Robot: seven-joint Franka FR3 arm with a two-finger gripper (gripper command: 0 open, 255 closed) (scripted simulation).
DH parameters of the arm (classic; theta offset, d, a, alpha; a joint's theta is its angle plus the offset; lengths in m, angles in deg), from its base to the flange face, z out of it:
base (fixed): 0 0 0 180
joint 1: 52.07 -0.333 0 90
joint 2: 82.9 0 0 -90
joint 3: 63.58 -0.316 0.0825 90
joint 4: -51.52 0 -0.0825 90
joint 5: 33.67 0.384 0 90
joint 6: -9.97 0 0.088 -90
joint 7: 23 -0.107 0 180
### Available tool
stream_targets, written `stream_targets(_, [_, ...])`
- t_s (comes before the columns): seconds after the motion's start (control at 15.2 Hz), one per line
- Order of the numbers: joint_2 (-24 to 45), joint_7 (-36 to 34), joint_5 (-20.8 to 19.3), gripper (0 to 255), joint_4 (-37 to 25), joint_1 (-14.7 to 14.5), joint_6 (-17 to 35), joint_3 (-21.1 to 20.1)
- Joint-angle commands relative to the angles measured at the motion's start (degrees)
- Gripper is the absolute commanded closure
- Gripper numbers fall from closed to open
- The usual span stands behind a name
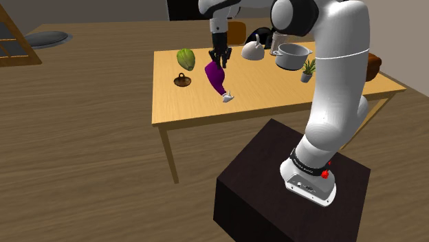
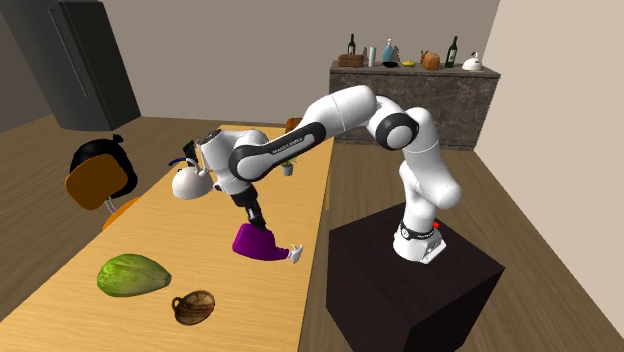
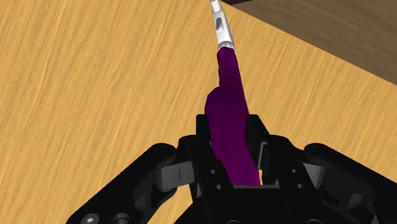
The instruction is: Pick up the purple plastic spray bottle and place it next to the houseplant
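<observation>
The spray bottle (image 1: 215,77) sits in the claw (image 1: 220,63), between bowl (image 1: 182,81) and houseplant (image 1: 307,70).

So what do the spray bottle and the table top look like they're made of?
The spray bottle: smooth matte purple body, pale nozzle; probably plastic, though the look leaves it open. The table: light wood, visible grain streaks, dull finish.

Soft, even light fills every view; the bench (image 1: 199,103) looks bright, and the white arm (image 1: 337,82) shades to grey underneath.
</observation>
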Motion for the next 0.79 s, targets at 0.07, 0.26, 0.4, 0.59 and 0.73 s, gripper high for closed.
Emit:
stream_targets(0.07, [-0.13,-0.16,-0.07,255,-2.07,0.11,-2.19,0.04])
stream_targets(0.26, [-0.47,-0.34,-0.15,255,-3.88,0.19,-4.32,0.09])
stream_targets(0.4, [-0.63,-0.45,-0.2,255,-5.19,0.25,-5.78,0.12])
stream_targets(0.59, [-0.76,-0.61,-0.23,255,-7.3,0.36,-8.01,0.15])
stream_targets(0.73, [-0.77,-0.71,-0.24,255,-8.83,0.46,-9.54,0.17])
